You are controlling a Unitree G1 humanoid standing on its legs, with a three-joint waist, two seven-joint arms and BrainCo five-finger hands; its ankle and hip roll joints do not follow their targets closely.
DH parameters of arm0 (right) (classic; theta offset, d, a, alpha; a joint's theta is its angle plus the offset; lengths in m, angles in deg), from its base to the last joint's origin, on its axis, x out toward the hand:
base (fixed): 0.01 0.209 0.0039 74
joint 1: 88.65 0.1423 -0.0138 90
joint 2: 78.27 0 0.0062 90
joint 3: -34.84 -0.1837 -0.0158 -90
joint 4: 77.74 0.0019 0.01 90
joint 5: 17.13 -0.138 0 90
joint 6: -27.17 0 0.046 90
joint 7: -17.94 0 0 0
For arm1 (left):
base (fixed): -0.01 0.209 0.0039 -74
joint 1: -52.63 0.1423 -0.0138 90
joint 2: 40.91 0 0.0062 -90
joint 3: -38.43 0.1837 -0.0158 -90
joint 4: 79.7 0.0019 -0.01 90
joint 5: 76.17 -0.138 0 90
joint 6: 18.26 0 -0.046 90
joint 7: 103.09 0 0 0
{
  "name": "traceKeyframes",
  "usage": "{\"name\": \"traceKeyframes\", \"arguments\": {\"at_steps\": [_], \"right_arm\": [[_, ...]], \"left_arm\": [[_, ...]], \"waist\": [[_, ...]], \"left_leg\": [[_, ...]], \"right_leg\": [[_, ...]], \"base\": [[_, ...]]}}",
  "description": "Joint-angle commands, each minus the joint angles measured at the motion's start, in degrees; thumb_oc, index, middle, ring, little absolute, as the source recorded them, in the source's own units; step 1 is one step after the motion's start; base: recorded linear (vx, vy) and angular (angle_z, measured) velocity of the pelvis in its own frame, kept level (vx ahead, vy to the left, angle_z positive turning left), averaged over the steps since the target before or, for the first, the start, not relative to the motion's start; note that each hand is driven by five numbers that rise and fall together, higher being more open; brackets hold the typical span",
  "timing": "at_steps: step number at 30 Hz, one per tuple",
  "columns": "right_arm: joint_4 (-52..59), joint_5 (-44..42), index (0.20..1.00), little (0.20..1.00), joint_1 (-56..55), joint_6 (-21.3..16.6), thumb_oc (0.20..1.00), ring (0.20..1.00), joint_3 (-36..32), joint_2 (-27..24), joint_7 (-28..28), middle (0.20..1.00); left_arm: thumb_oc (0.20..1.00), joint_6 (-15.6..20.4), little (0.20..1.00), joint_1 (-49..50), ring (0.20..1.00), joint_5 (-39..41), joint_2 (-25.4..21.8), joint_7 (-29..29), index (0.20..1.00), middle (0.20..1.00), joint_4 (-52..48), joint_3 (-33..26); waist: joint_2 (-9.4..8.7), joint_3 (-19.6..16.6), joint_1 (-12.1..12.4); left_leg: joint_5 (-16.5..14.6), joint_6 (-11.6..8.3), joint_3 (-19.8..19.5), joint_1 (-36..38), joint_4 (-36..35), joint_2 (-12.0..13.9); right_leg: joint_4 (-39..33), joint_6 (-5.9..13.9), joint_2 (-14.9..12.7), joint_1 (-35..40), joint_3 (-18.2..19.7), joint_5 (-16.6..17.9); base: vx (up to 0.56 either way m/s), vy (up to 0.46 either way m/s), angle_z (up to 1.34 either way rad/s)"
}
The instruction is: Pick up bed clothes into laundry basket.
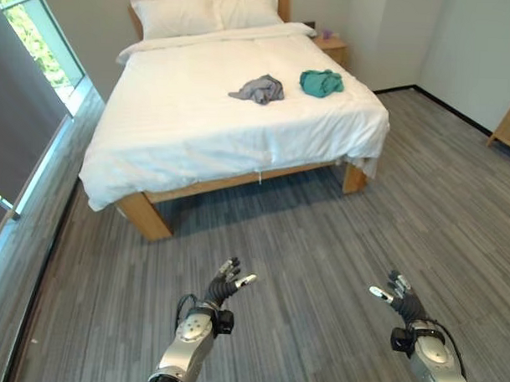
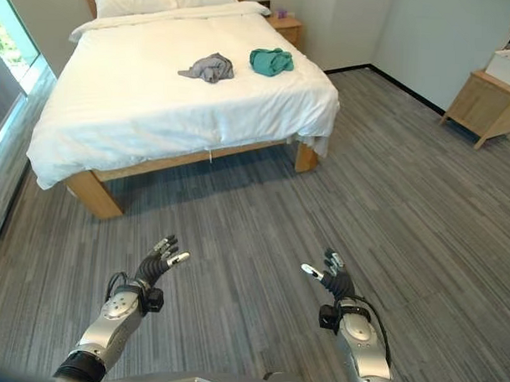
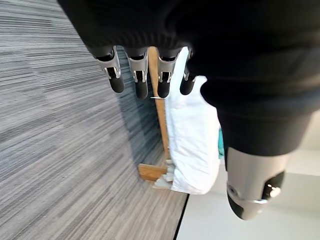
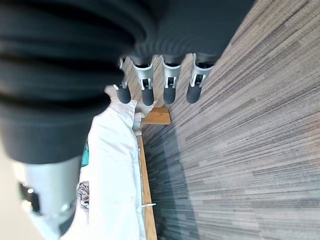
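Both hands, left hand (image 1: pixel 221 288) and right hand (image 1: pixel 399 298), hold relaxed, empty fingers; well beyond them the grey garment (image 1: pixel 258 89) and teal garment (image 1: pixel 321 82) lie on the bed (image 1: pixel 190 122), probably soft, light, best pinched mid-bunch.

Left hand (image 3: pixel 150 45) relaxed above floor (image 3: pixel 60 150), bed (image 3: pixel 192 145) beyond

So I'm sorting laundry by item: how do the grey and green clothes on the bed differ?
The grey garment is grey and spread flatter; the green garment is teal and bunched more compactly. The grey one lies nearer the bed's middle, the green one nearer its edge, toward the nightstand. Both lie crumpled on the white duvet, apart.
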Motion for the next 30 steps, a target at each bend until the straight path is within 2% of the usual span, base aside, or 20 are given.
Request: {"name": "traceKeyframes", "arguments": {"at_steps": [1,3,6,8,9,11,12,14,15,17,20,21,22,23,24,26,27,28,29,30], "right_arm": [[4.03,2.56,1.000,1.000,3.55,-3.43,1.000,1.000,0.18,-0.02,-0.42,1.000],[4.17,2.54,1.000,1.000,4.01,-3.48,1.000,1.000,0.26,-0.10,-0.66,1.000],[6.37,3.04,1.000,1.000,6.21,-4.01,1.000,1.000,1.55,-0.61,-0.69,1.000],[7.15,3.10,1.000,1.000,6.25,-4.28,1.000,1.000,2.04,-0.46,-0.29,1.000],[7.14,3.10,1.000,1.000,6.26,-4.28,1.000,1.000,2.04,-0.45,-0.29,1.000],[7.74,4.25,1.000,1.000,6.42,-3.86,1.000,1.000,2.99,-0.17,0.30,1.000],[7.95,5.12,1.000,1.000,6.31,-3.36,1.000,1.000,2.58,-0.14,-0.01,1.000],[7.16,0.90,1.000,1.000,5.49,-3.78,1.000,1.000,0.57,0.17,-0.19,1.000],[7.13,0.87,1.000,1.000,5.51,-3.80,1.000,1.000,0.57,0.16,-0.18,1.000],[6.23,-1.21,1.000,1.000,5.60,-4.14,1.000,1.000,-0.88,-0.08,-1.58,1.000],[6.90,-4.77,1.000,1.000,5.78,-4.42,1.000,1.000,-1.73,0.19,-1.84,1.000],[6.51,-5.66,1.000,1.000,5.76,-4.38,1.000,1.000,-1.69,0.05,-0.96,1.000],[6.43,-5.36,1.000,1.000,5.99,-4.45,1.000,1.000,-1.34,-0.29,-1.11,1.000],[5.96,-4.67,1.000,1.000,5.97,-4.28,1.000,1.000,-0.59,-0.66,-1.22,1.000],[6.20,-4.72,1.000,1.000,5.59,-3.67,1.000,1.000,-0.29,-1.29,-0.68,1.000],[6.42,-6.81,1.000,1.000,4.38,-3.14,1.000,1.000,-0.49,-1.74,0.38,1.000],[6.16,-6.52,1.000,1.000,4.08,-3.08,1.000,1.000,-0.46,-2.34,0.81,1.000],[5.71,-4.90,1.000,1.000,4.26,-2.73,1.000,1.000,-0.36,-3.67,0.79,1.000],[5.70,-4.89,1.000,1.000,4.26,-2.73,1.000,1.000,-0.42,-3.69,0.80,1.000],[4.39,-4.37,1.000,1.000,5.53,-1.89,1.000,1.000,-0.36,-3.95,0.05,1.000]], "left_arm": [[1.000,2.64,1.000,-2.51,1.000,0.22,-2.75,1.00,1.000,1.000,-1.45,-3.17],[1.000,2.69,1.000,-2.61,1.000,0.02,-3.06,1.38,1.000,1.000,-2.03,-3.57],[1.000,2.59,1.000,-3.70,1.000,-0.45,-4.17,2.62,1.000,1.000,-3.97,-4.38],[1.000,2.30,1.000,-4.10,1.000,-1.24,-4.98,2.69,1.000,1.000,-5.14,-4.30],[1.000,2.29,1.000,-4.11,1.000,-1.24,-4.99,2.69,1.000,1.000,-5.14,-4.31],[1.000,2.07,1.000,-4.33,1.000,-1.98,-5.49,2.56,1.000,1.000,-5.15,-4.41],[1.000,2.02,1.000,-4.84,1.000,-2.57,-5.88,2.35,1.000,1.000,-4.20,-4.43],[1.000,2.59,1.000,-5.71,1.000,-2.48,-5.85,3.06,1.000,1.000,-3.21,-4.35],[1.000,2.61,1.000,-5.73,1.000,-2.47,-5.84,3.06,1.000,1.000,-3.19,-4.35],[1.000,2.68,1.000,-7.10,1.000,-2.27,-5.21,3.87,1.000,1.000,-1.67,-4.42],[1.000,2.61,1.000,-7.02,1.000,-1.87,-4.64,4.08,1.000,1.000,-2.55,-4.37],[1.000,2.37,1.000,-6.14,1.000,-2.35,-4.68,3.63,1.000,1.000,-4.19,-4.64],[1.000,2.14,1.000,-5.44,1.000,-2.54,-4.57,3.56,1.000,1.000,-4.73,-4.83],[1.000,1.71,1.000,-4.61,1.000,-2.61,-4.30,3.55,1.000,1.000,-5.21,-4.93],[1.000,1.22,1.000,-3.78,1.000,-2.22,-4.20,3.07,1.000,1.000,-5.22,-5.37],[1.000,0.60,1.000,-2.21,1.000,-0.54,-4.02,2.10,1.000,1.000,-6.40,-6.12],[1.000,0.67,1.000,-1.75,1.000,-0.31,-4.19,1.63,1.000,1.000,-6.79,-6.21],[1.000,0.60,1.000,-1.43,1.000,-0.59,-4.04,1.32,1.000,1.000,-7.52,-6.29],[1.000,0.58,1.000,-1.45,1.000,-0.59,-4.02,1.33,1.000,1.000,-7.55,-6.25],[1.000,0.31,1.000,-1.37,1.000,0.08,-3.75,1.30,1.000,1.000,-7.74,-6.54]], "waist": [[-4.38,-0.10,0.06],[-4.40,0.05,0.18],[-4.11,1.91,0.55],[-4.05,3.54,0.53],[-4.21,3.39,0.66],[-3.76,4.83,0.14],[-3.83,5.44,-1.16],[-3.92,5.82,-4.16],[-3.85,5.86,-4.29],[-4.05,5.53,-6.02],[-3.53,5.05,-6.35],[-2.86,4.07,-6.26],[-2.70,3.84,-6.08],[-2.62,3.66,-6.47],[-3.79,3.49,-6.53],[-7.00,4.93,-5.02],[-8.01,5.81,-3.23],[-8.74,7.10,-0.62],[-8.33,7.12,-0.69],[-8.65,8.11,2.07]], "left_leg": [[0.40,-2.47,-0.42,0.97,-2.70,1.88],[0.28,-2.37,-0.39,1.05,-2.70,1.86],[-0.07,-1.19,-0.09,1.32,-2.70,2.42],[-0.09,-0.17,0.07,1.55,-2.70,2.99],[-0.09,-0.13,0.22,1.38,-2.70,2.83],[-0.41,0.14,0.53,2.57,-2.70,4.02],[-0.97,-0.65,-0.05,4.98,-2.70,5.13],[-4.12,-3.22,-2.28,9.08,-2.70,5.98],[-4.04,-3.24,-2.41,9.06,-2.70,6.07],[-5.84,-4.94,-4.44,10.89,-2.70,7.28],[-5.61,-5.95,-4.65,13.24,-2.70,9.45],[-0.04,-7.17,-4.19,13.81,-1.94,12.88],[4.43,-7.69,-4.20,12.47,3.20,15.38],[9.13,-7.09,-5.01,10.13,11.00,17.52],[13.62,-5.66,-5.37,5.79,22.90,18.88],[13.64,-3.43,-4.27,-4.87,44.06,19.30],[12.39,-2.37,-5.24,-7.86,50.03,17.33],[10.28,-2.49,-4.90,-13.61,54.80,14.42],[9.91,-2.52,-5.24,-14.02,55.47,14.77],[8.63,-2.95,-1.08,-21.29,56.19,13.65]], "right_leg": [[-11.59,5.53,-6.53,5.95,2.60,10.73],[-11.26,5.66,-6.69,5.90,2.66,10.57],[0.48,6.40,-6.57,-0.01,4.13,8.72],[13.87,8.24,-5.87,-6.28,5.00,11.70],[14.40,8.29,-6.00,-6.78,5.24,11.46],[26.83,9.70,-6.10,-12.58,4.89,14.29],[25.87,10.07,-6.81,-16.41,4.01,15.45],[4.41,9.07,-9.00,-17.35,4.54,14.98],[3.83,9.05,-8.98,-17.00,4.32,15.33],[-5.75,10.74,-10.05,-18.26,8.57,19.41],[-4.23,11.83,-10.06,-19.88,7.76,21.34],[-3.46,10.54,-8.09,-18.24,6.67,20.20],[-2.31,9.25,-6.35,-17.17,6.35,18.81],[-1.28,7.11,-4.47,-16.12,5.55,17.32],[-1.71,4.48,-3.51,-13.53,4.65,16.00],[-4.59,0.66,-2.50,-8.02,3.61,14.54],[-5.81,-0.49,-1.94,-5.66,3.99,13.70],[-7.41,-0.97,-1.53,-2.69,4.26,12.73],[-7.43,-0.96,-1.18,-2.70,4.08,12.77],[-9.29,-0.53,-0.15,2.07,4.64,11.99]], "base": [[0.04,0.039,-0.04],[0.02,0.047,-0.09],[-0.05,0.077,-0.19],[-0.05,0.052,-0.18],[0.00,0.053,-0.19],[0.13,0.023,-0.11],[0.49,-0.149,-0.04],[0.60,-0.245,0.10],[0.48,-0.235,0.36],[0.47,-0.273,0.41],[0.33,-0.248,0.41],[0.49,-0.482,0.44],[0.49,-0.555,0.31],[0.44,-0.607,0.26],[0.51,-0.737,0.20],[0.46,-0.737,-0.08],[0.42,-0.535,-0.17],[0.30,-0.289,-0.46],[0.44,-0.282,-0.89],[0.49,-0.181,-0.78]]}}
